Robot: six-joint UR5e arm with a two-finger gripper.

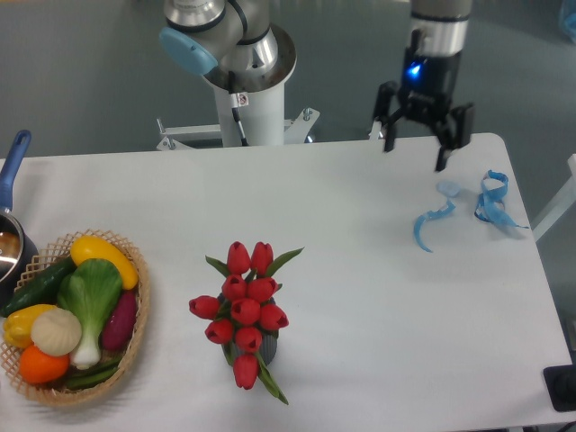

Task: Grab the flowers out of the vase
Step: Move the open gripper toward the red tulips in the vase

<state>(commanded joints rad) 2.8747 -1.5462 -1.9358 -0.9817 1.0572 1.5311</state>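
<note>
**A:** What sits at the centre of the white table (360, 297)?

**B:** The flowers (243, 310), a tight bunch of glossy red tulip buds with pointed green leaves. They stand in the vase (266, 347), a short dark grey cylinder almost wholly hidden under the blooms; only a sliver of its side shows. The bunch leans toward six o'clock, with one bud and a long leaf hanging past the vase at the lower edge. Nothing touches them.

**A:** And the gripper?

**B:** The gripper (416, 151) is at about one o'clock from the flowers, well apart, above the table's far edge. It is black and angular, on a silver wrist with a small blue light. Its two fingers point down and are spread wide, with nothing between them.

**A:** What else is there?

**B:** At nine o'clock from the flowers, a round woven wicker basket (135, 342) holds smooth plastic toy vegetables (76, 310): a yellow pepper, a green leafy one with a white stalk, a dark cucumber, a purple piece, an orange ball and a cream ridged bulb. At the left edge is a dark pan with a blue handle (13, 166). Near the right edge, at two o'clock, lie thin curled light blue ribbon strips (490, 202). The arm's white base column (252, 112) rises behind the table at twelve o'clock.
</note>
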